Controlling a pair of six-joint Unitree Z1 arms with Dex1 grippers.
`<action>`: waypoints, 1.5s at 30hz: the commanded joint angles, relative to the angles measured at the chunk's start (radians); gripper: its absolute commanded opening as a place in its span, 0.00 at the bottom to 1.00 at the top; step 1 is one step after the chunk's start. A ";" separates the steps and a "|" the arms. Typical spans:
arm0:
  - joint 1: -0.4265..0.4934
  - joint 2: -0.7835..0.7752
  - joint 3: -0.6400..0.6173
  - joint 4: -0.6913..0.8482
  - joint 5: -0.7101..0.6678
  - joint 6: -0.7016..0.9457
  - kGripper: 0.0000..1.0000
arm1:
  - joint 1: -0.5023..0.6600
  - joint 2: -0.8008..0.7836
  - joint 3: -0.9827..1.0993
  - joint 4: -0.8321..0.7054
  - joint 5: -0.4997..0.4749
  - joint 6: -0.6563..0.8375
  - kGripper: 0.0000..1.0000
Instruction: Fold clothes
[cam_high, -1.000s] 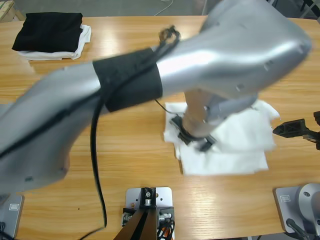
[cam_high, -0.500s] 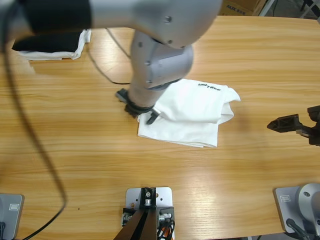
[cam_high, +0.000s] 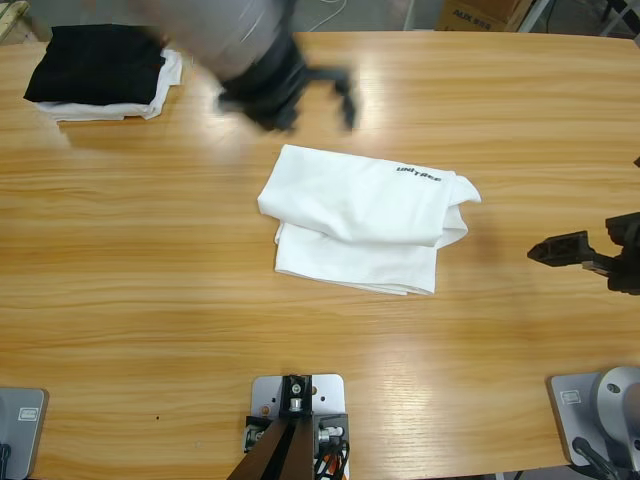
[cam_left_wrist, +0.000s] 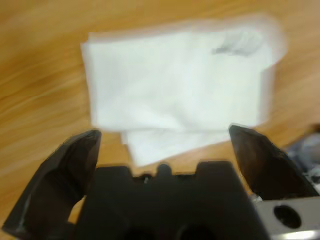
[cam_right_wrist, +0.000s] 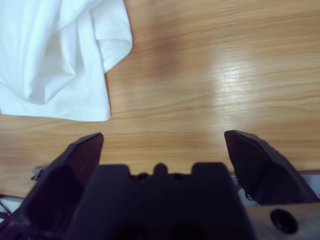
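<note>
High view: T-shirt (cam_high: 365, 220) lies between both wide-spread end effectors, untouched.

small black "UNITREE" lettering (cam_high: 418, 175), on white T-shirt (cam_high: 350, 205)

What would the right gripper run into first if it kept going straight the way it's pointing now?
Probably the table top. The right gripper, jaws open, points steeply down at bare table beside the shirt, so it would meet the wood first.
</note>
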 joint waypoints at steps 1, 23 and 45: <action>-0.079 0.565 -0.826 0.371 -0.003 -0.132 0.98 | -0.010 -0.002 0.039 -0.008 0.014 0.009 1.00; -0.228 0.571 -0.731 0.585 0.056 -0.171 0.99 | -0.010 -0.005 0.049 -0.019 0.013 0.008 1.00; -0.164 -0.083 0.535 -0.224 0.107 0.040 0.81 | -0.010 -0.003 0.045 -0.054 0.038 -0.018 1.00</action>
